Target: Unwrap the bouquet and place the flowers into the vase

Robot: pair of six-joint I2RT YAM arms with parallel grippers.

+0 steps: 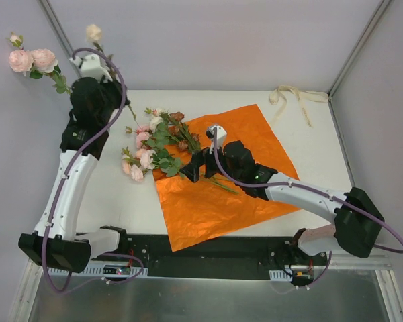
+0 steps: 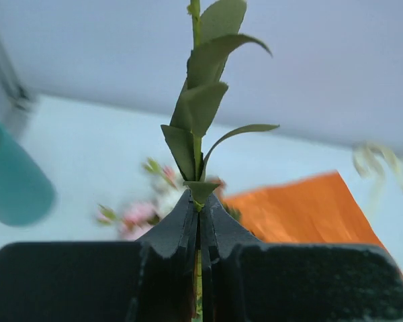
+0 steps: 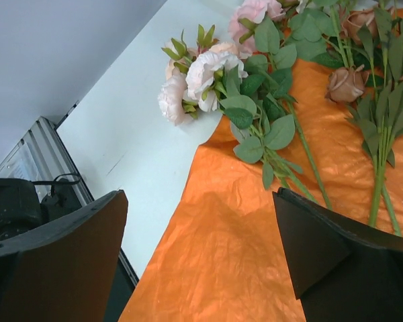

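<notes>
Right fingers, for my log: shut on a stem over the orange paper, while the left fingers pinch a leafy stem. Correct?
No: the right wrist view shows the right fingers open and empty over the orange paper. The left fingers do pinch a leafy stem.

1. The paper sheet [image 1: 215, 194] lies spread on the desk [image 1: 114, 201], from the middle toward the near right.
2. Most flowers [image 1: 154, 144] lie across the sheet's far-left edge, with their heads on the bare desk to the left and their stems running right onto the sheet.
3. The right gripper [image 3: 196, 201] hangs over the sheet, just near and right of those heads.
4. The left gripper [image 2: 198, 201] is up at the far-left corner with a stem [image 2: 200, 107] between its fingers. The held bloom reaches back past the desk's far edge.
5. The ribbon [image 1: 292, 97] lies at the far-right corner, apart from the sheet.
6. In the left wrist view, the vase [image 2: 13, 174] is left of that gripper.
</notes>
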